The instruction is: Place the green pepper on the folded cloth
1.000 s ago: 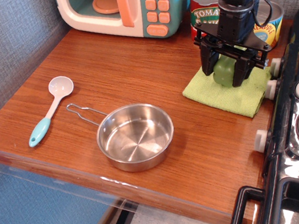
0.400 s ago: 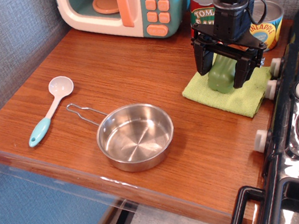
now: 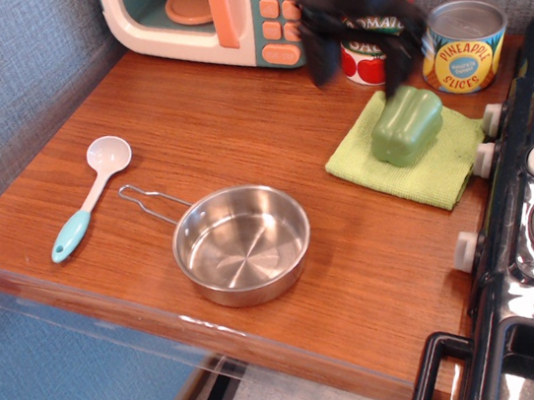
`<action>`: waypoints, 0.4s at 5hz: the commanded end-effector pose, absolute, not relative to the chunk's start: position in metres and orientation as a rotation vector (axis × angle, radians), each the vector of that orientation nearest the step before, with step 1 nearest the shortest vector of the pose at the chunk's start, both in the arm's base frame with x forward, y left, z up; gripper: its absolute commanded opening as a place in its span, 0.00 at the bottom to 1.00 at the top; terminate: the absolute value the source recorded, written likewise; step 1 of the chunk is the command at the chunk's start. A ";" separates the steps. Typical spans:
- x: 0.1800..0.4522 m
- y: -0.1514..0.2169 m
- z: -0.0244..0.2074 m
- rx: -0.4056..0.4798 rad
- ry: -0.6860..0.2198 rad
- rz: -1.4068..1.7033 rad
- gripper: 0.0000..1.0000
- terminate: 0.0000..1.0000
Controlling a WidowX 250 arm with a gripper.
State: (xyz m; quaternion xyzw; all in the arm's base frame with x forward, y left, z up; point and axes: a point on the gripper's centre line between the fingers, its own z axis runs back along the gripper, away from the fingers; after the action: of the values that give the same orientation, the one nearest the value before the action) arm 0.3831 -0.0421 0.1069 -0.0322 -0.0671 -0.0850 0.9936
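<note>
The small sage-green lobed plastic pepper (image 3: pixel 406 127) is seen lying on the flat lime-green folded fabric cloth (image 3: pixel 435 174) at the far right of the wooden table (image 3: pixel 237 125). The placement is judged complete. The blurred black claw (image 3: pixel 354 43) is raised, spread and empty, apart from the pepper.

The wooden tabletop (image 3: pixel 237 125) carries a toy microwave (image 3: pixel 221 12) left of the blurred gripper (image 3: pixel 356 53), a tomato can (image 3: pixel 366 52) directly behind the jaws, a pineapple can (image 3: pixel 464 45) to their right, the folded cloth (image 3: pixel 442 170) just below them, and a steel pan (image 3: pixel 241 243) and spoon (image 3: pixel 92 195) well away to the lower left.
</note>
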 end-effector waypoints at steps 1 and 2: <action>0.348 0.019 0.115 -0.081 -0.124 -0.051 1.00 0.00; 0.346 0.033 0.100 -0.064 -0.092 -0.071 1.00 0.00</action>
State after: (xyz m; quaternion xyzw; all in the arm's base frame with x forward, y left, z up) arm 0.3626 0.0311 0.0824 -0.0351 -0.0286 -0.0345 0.9984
